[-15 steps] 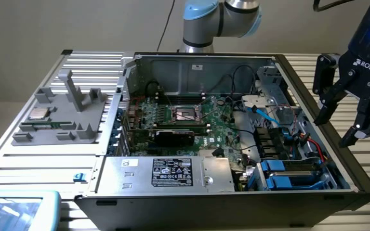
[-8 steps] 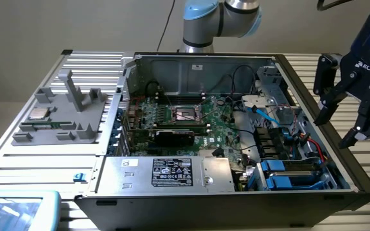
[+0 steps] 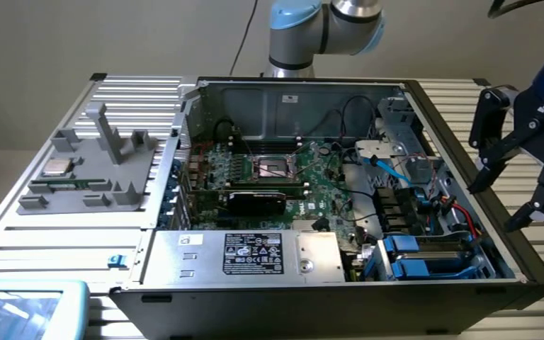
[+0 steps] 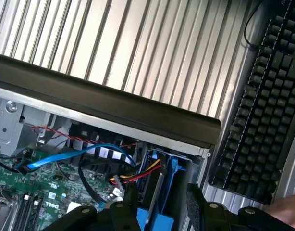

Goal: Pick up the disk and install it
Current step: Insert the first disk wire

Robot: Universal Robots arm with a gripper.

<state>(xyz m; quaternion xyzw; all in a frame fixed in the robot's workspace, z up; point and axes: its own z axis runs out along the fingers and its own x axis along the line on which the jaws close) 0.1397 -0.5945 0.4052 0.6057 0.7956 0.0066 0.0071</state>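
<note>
I am hovering my gripper (image 3: pixel 497 205) over the case (image 3: pixel 447 134) wall on the exterior view's right, with the fingers spread wide and nothing between them. The disk (image 3: pixel 421 269) is sitting in its blue frame down in the bay at the near corner of the case, just below and inboard of me. I am not touching it, and I cannot tell how firmly it is seated. The power wires (image 4: pixel 138 175), red, yellow and black, are bunching right beside the blue frame, and I am judging them the main hazard. A finger coming down on that side could be hooking them or pressing their plug sideways. The blue cable (image 4: pixel 70 156) is looping across the board close by and could be snagging too. The case wall is running just beside the bay, so a descent drifting outward could be striking its rim instead of entering. I am also seeing little of the frame's edges from the wrist view. A grip landing on the thin plastic rather than the metal body could be slipping or cocking the disk in its slot. The keyboard (image 4: pixel 263 110) is lying on the table (image 4: pixel 138 43) outside the case, well apart from the bay.
</note>
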